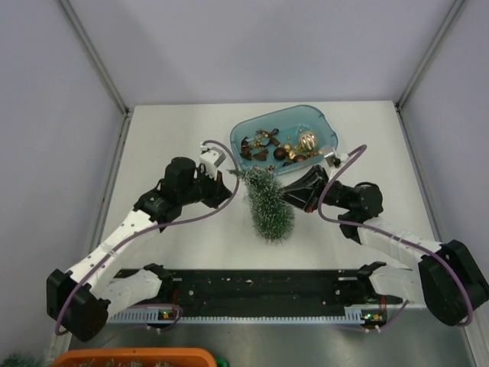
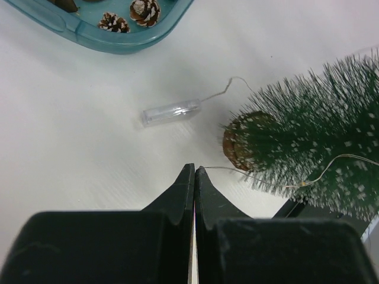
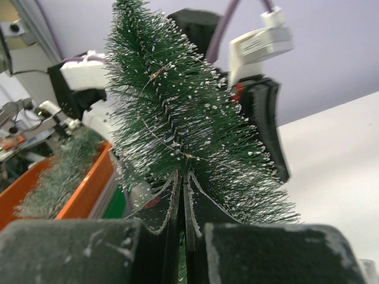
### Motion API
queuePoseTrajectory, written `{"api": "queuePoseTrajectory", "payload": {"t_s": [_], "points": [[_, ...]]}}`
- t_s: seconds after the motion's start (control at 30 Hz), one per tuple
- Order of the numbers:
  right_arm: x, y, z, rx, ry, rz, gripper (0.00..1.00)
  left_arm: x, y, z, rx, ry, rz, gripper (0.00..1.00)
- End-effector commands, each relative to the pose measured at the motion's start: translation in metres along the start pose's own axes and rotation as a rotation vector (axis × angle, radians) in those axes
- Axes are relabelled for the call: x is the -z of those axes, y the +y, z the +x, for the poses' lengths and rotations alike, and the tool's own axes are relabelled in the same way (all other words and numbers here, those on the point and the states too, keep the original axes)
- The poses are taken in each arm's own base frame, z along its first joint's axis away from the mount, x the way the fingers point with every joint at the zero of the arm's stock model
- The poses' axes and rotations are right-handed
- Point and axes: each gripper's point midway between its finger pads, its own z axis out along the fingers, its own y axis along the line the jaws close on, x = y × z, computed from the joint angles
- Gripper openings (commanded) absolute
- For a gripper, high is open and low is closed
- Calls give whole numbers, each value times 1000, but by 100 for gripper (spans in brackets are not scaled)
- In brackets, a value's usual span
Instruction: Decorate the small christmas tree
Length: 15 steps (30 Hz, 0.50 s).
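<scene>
1. Currently, I am holding my left gripper (image 2: 194, 171) fully closed, its fingertips pinching a thin metallic wire (image 2: 222, 169).
2. That wire is running from the fingertips across the slender cone-shaped small christmas tree (image 1: 267, 202) of dark green bristles with frosted white tips.
3. I am pressing my right gripper (image 3: 182, 180) shut among the tree's bristles, gripping them.
4. The tree is leaning tilted over the white table (image 1: 199, 245), between both grippers, just in front of the translucent blue oval plastic tray (image 1: 298, 118).
5. A clear oblong plastic case (image 2: 172, 113) is lying on the table near the tree's round brown base (image 2: 235, 145), a wire leading from it.
6. Brown white-tipped pinecones (image 2: 145, 10) are sitting in the tray.
</scene>
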Motion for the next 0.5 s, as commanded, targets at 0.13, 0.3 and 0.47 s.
{"api": "queuePoseTrajectory", "payload": {"t_s": [0.13,0.3,0.47], "points": [[-17,89,-24,324,-56,-412,0,-3,-21,-53,-1,-127,152,0],[-30,90,-1,295,10,-478,0,-5,-35,-76,-55,-160,235,0],[-38,89,23,273,69,-527,0,-3,-50,-99,-107,-206,320,0]]}}
